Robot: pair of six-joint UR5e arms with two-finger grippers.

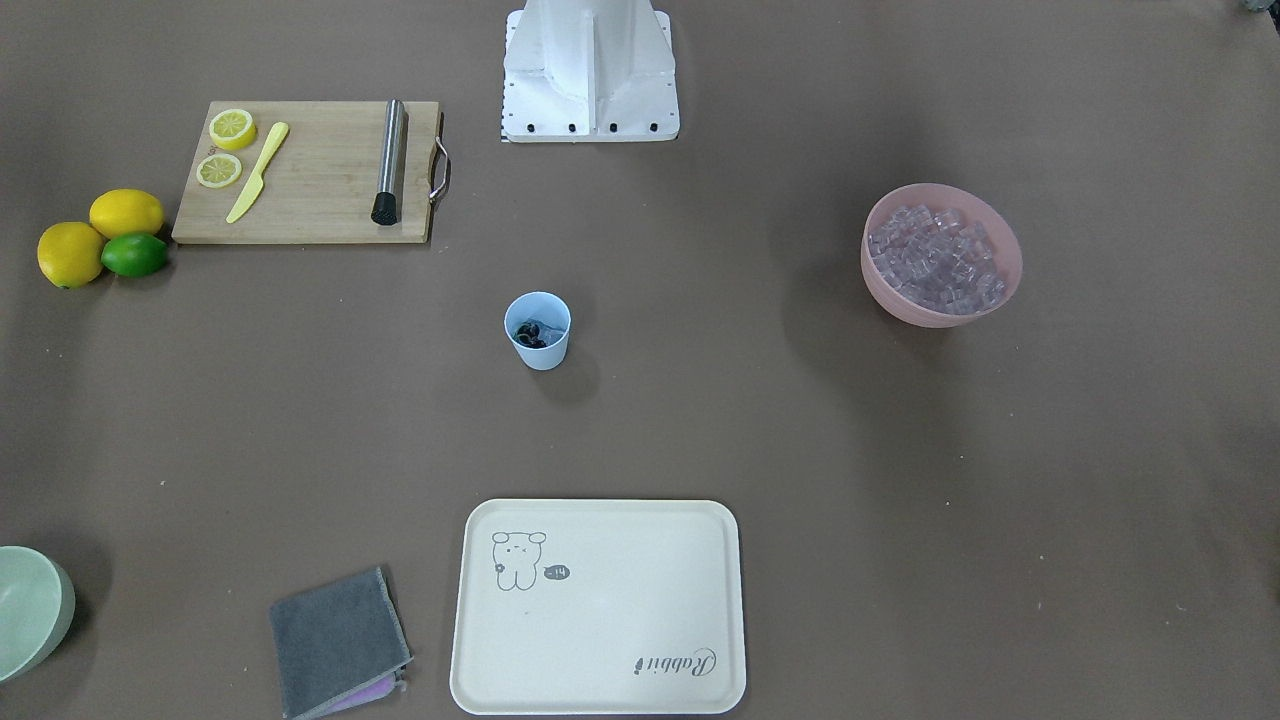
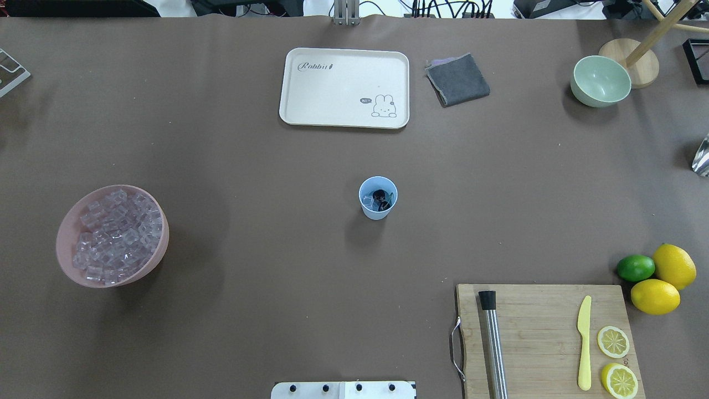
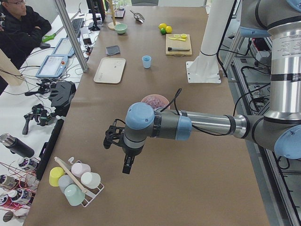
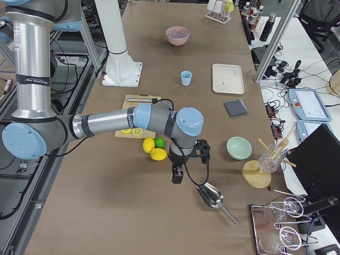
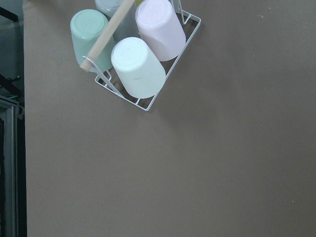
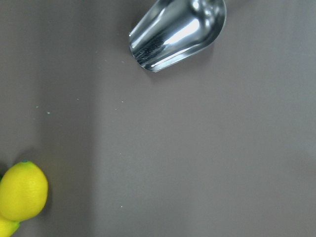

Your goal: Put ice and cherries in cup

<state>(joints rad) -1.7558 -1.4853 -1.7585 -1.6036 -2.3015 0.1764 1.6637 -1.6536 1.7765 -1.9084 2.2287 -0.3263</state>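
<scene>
The light blue cup (image 2: pixel 378 206) stands upright at the middle of the table, also in the front view (image 1: pixel 540 352). Inside it lie the dark cherries (image 2: pixel 380 195) and a few clear ice cubes (image 2: pixel 368 200). Many more ice cubes (image 2: pixel 113 235) fill the pink bowl (image 2: pixel 94 280) on the robot's left. Both arms are out of the overhead and front views. The left gripper (image 3: pixel 127 165) hangs over the table's near end in the left side view. The right gripper (image 4: pixel 177 175) hangs by the lemons in the right side view. I cannot tell whether either is open or shut.
A wooden board (image 2: pixel 543 332) carries a steel muddler (image 2: pixel 493 343), a yellow knife and lemon slices. Two lemons (image 2: pixel 664 280) and a lime (image 2: pixel 636 267) sit beside it. A cream tray (image 2: pixel 344 87), grey cloth (image 2: pixel 457 79), green bowl (image 2: pixel 601 81), metal scoop (image 6: pixel 177 32) and cup rack (image 5: pixel 138 64) lie around.
</scene>
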